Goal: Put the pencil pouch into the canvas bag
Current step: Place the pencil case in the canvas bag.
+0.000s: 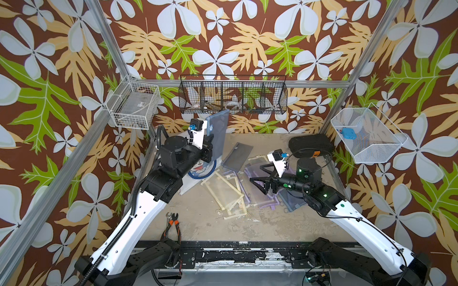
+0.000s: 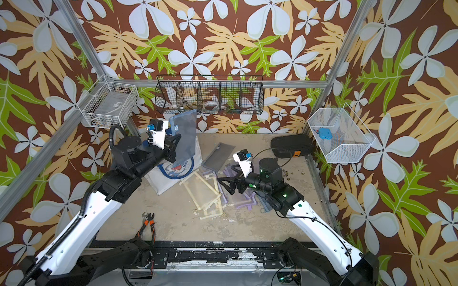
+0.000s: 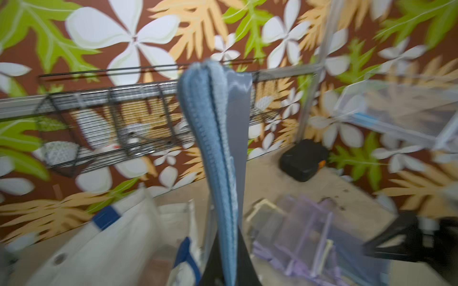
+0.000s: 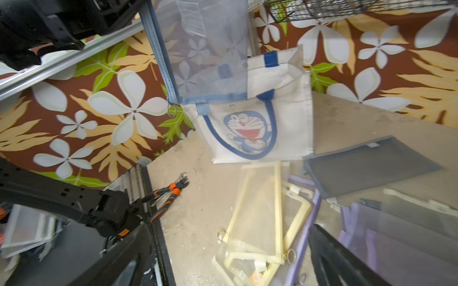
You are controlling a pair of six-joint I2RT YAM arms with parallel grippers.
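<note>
The left gripper (image 1: 210,148) pinches the see-through blue mesh pencil pouch (image 1: 219,133), up in the air by the white canvas bag (image 4: 295,118) — only the right wrist view shows its whole cat face (image 4: 249,131). The right gripper (image 1: 257,177) is spread wide.

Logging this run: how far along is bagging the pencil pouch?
Done: the blue mesh zip pouch is off the table, clamped in the left pincer. In hand: it hangs roughly above the white canvas bag with blue handles, which stands upright on the table. The right pincer is open and empty. Left: sliding the pouch into the bag's mouth and releasing it.
</note>
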